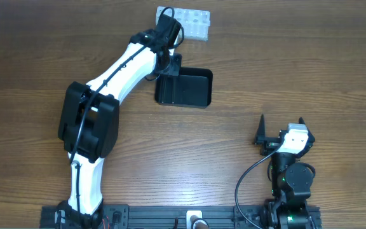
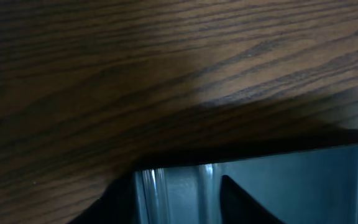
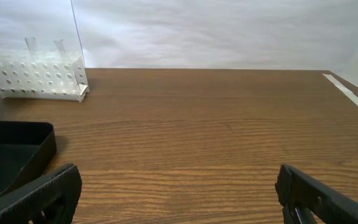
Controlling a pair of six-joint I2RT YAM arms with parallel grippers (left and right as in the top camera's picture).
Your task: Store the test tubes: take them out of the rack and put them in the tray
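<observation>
Your left pincer (image 1: 168,66) sits at the 10 o'clock corner of the tray (image 1: 210,89), closed on what looks like a clear test tube (image 2: 155,194): glass between the pads, tray floor behind it. My read is that you're at the drop-off. Go lower first and carry it toward 3 o'clock so it's well inside the wall. Lay it near flat, then open only a little, because glass rolls and bounces.

The rack (image 3: 39,78) stands just at 12 o'clock of the tray, with two tubes (image 3: 30,45) upright in it. Those come next. The tray wall and the rack edge are what your wrist could clip on the next reach.

Your right pincer (image 3: 176,190) is parked over the bench (image 1: 310,57) at 4 o'clock, jaws wide, empty, well apart.
</observation>
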